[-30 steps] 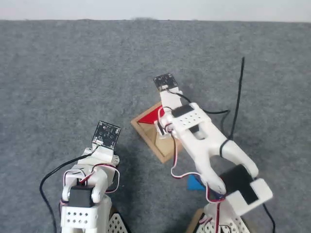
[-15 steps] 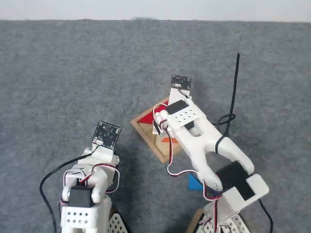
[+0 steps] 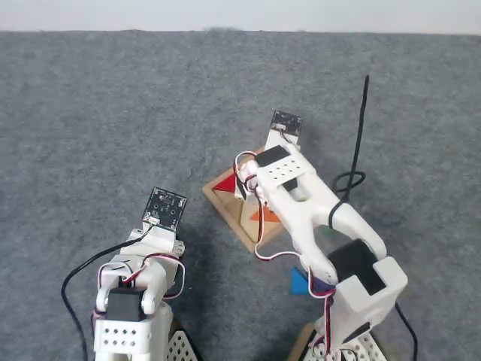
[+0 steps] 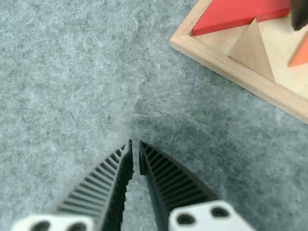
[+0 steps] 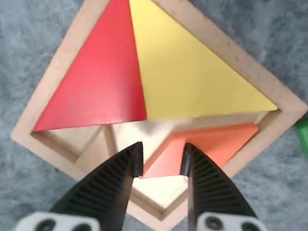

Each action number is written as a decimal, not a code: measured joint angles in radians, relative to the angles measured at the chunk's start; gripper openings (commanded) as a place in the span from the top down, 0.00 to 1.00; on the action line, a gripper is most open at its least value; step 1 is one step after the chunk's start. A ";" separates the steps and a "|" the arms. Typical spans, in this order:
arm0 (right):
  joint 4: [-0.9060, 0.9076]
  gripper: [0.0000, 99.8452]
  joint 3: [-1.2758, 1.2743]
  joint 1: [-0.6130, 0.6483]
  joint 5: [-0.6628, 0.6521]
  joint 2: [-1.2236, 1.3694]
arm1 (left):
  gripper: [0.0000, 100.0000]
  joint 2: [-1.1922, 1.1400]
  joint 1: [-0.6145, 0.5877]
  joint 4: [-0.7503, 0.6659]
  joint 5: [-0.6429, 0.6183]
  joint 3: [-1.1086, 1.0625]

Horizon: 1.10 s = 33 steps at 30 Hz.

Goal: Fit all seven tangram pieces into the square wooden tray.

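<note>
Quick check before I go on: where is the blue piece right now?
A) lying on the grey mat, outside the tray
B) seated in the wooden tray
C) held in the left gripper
A: the blue piece lies on the grey mat, apart from the wooden tray, and the left gripper is shut with nothing in it.

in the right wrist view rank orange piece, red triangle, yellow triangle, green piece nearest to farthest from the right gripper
1. orange piece, in the tray, just beyond the right gripper
2. red triangle and yellow triangle, side by side deeper in the tray: too close to call
3. green piece, outside the tray on the carpet
</note>
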State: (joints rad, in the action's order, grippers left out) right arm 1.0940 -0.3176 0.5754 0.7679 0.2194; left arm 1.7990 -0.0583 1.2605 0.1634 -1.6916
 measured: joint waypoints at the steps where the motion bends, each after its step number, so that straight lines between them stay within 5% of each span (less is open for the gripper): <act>1: 0.011 0.86 0.000 0.005 -0.005 0.003 | 0.98 0.000 0.000 0.000 0.000 0.000; 17: 0.064 0.89 0.003 -0.011 -0.109 0.000 | 0.98 0.000 0.000 0.000 0.000 0.000; 26: 0.120 0.89 -0.029 0.032 -0.836 -0.121 | 0.98 0.000 0.000 0.000 0.000 0.000; 33: 0.137 0.79 -0.032 0.034 -1.134 -0.189 | 0.98 0.000 0.000 0.000 0.000 0.000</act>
State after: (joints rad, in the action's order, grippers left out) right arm 1.2306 -0.3498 0.6091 -0.3659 0.0307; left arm 1.7990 -0.0583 1.2605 0.1634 -1.6916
